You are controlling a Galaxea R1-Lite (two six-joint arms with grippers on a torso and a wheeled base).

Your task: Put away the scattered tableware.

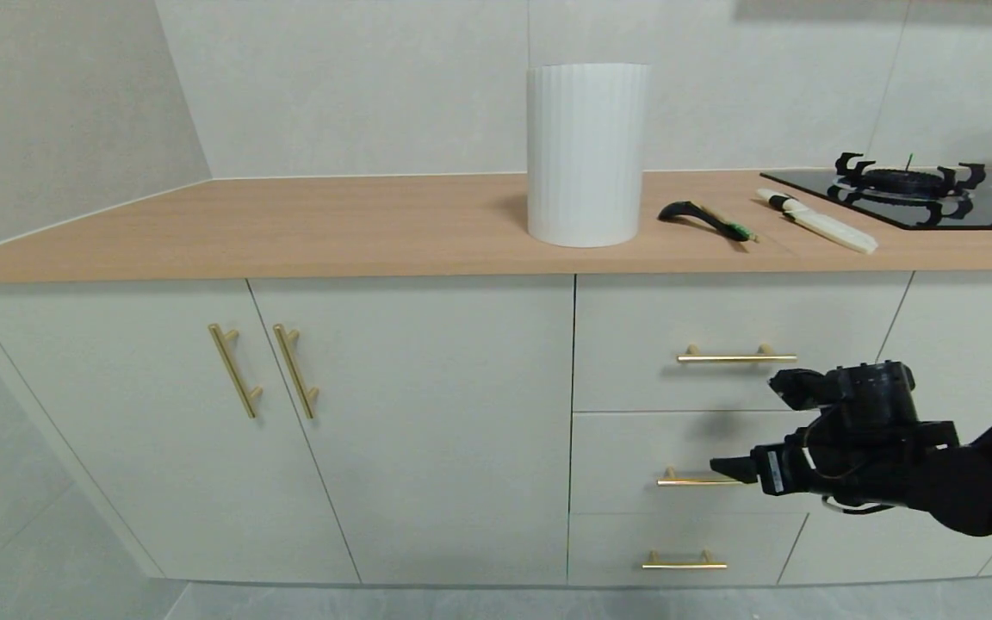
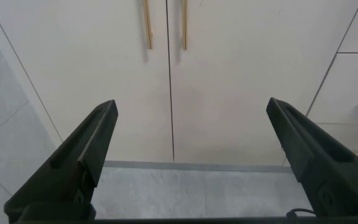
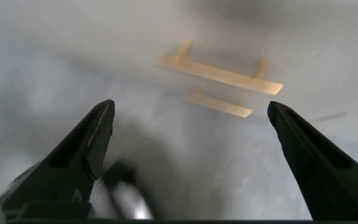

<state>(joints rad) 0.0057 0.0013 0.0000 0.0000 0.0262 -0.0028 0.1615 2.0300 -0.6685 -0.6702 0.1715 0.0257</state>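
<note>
Tableware lies loose on the bench (image 1: 332,224): a dark ladle-like utensil (image 1: 707,220) with a green-tipped handle, and just beside it, toward the hob (image 1: 918,194), a pale knife-like piece (image 1: 819,221). Both rest flat on the wood, apart from each other, with a tall white ribbed container (image 1: 584,155) standing upright near the utensil. Neither piece has been gathered and all three drawers below look closed, so the task seems to be at its very start; everything is left to do.

The right gripper (image 1: 754,426) sits low in front of the drawer stack, well below the bench top. Its fingers (image 3: 73,155) are spread wide and carry nothing. In the head view the lower fingertip lies just beside the end of the middle drawer handle (image 1: 696,480); whether it touches the bar cannot be told. The wrist view shows two gold handles between the spread fingers, too blurred to say which drawer each belongs to.

The left gripper (image 2: 191,106) faces the double cupboard doors (image 2: 169,74) near the floor, its fingers (image 2: 86,149) likewise wide apart and empty, touching nothing.

Opening a drawer looks like the likely first step.
</note>
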